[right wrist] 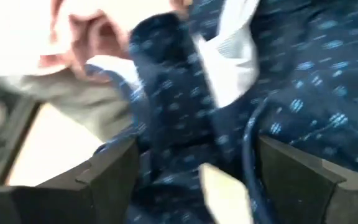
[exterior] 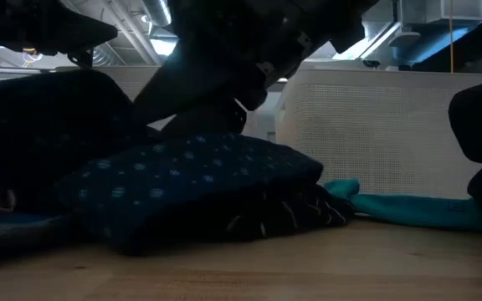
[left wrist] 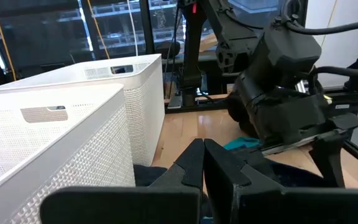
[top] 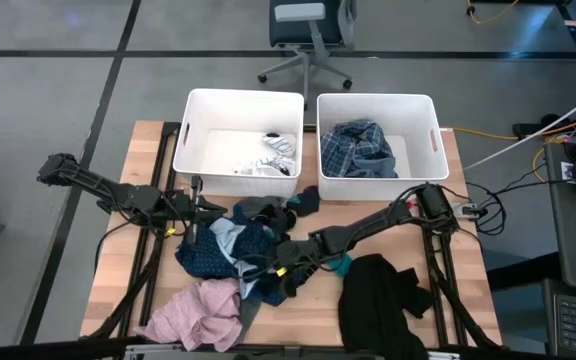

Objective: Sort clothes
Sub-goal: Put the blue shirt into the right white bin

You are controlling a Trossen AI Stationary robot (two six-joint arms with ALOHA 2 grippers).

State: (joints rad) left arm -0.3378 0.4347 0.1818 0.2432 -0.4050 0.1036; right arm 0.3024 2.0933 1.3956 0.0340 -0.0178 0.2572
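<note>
A pile of clothes lies mid-table: a navy dotted garment (top: 218, 255) (exterior: 191, 180), light blue cloth (top: 226, 232) and dark socks (top: 303, 200). A pink garment (top: 203, 312) lies near left, a black one (top: 383, 300) near right, and a teal piece (exterior: 408, 209) beside the pile. My right gripper (top: 276, 275) (right wrist: 194, 162) slants down over the navy garment, open wide, a ridge of navy fabric (right wrist: 166, 124) between its fingers. My left gripper (top: 208, 208) (left wrist: 202, 149) waits shut and level at the pile's far left. My right gripper comes at the navy garment slanting down from the table's right. Its two fingers (right wrist: 104, 174) stand on either side of a raised fold of the garment. Whether they touch the cloth, I cannot tell.
Two white tubs stand side by side at the far edge. The left one (top: 193, 130) holds white and striped pieces (top: 273, 160), the right one (top: 378, 98) a blue plaid garment (top: 358, 148). Bare wood shows along the near edge between the pink and black garments.
</note>
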